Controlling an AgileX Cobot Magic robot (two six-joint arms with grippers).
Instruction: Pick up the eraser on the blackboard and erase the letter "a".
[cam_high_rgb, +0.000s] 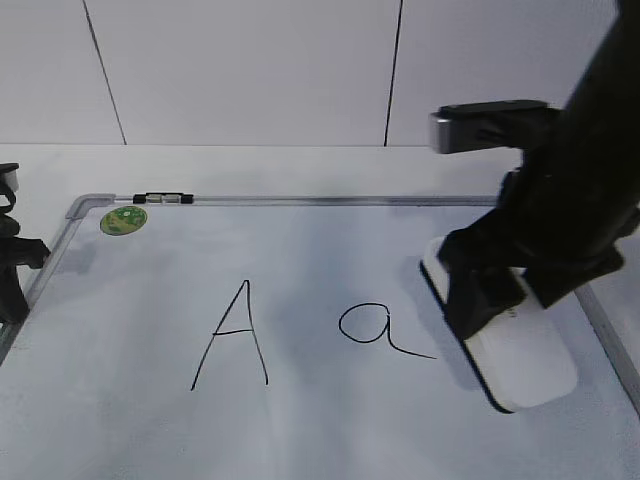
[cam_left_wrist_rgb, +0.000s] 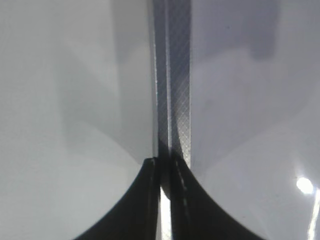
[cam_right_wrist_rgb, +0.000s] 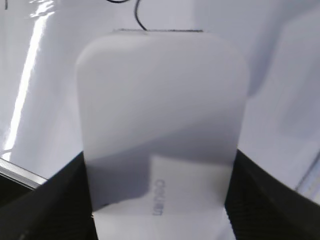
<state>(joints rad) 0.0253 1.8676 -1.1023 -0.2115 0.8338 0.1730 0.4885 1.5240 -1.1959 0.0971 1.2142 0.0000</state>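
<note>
The white eraser (cam_high_rgb: 525, 360) with a black underside is held up above the whiteboard (cam_high_rgb: 300, 430), right of the letter "a" (cam_high_rgb: 372, 326). My right gripper (cam_high_rgb: 495, 290) is shut on the eraser's far part. In the right wrist view the eraser (cam_right_wrist_rgb: 162, 115) fills the middle between the black fingers (cam_right_wrist_rgb: 160, 200), and a bit of the letter's black line (cam_right_wrist_rgb: 139, 20) shows past its tip. My left gripper (cam_high_rgb: 12, 262) rests at the board's left frame. In the left wrist view its fingers (cam_left_wrist_rgb: 166, 172) are shut over the grey frame strip (cam_left_wrist_rgb: 177, 85).
A capital "A" (cam_high_rgb: 232, 335) is drawn left of the small letter. A round green sticker (cam_high_rgb: 124, 220) sits at the board's far left corner beside a black clip (cam_high_rgb: 162, 198). The board's right frame (cam_high_rgb: 610, 340) runs close behind the eraser.
</note>
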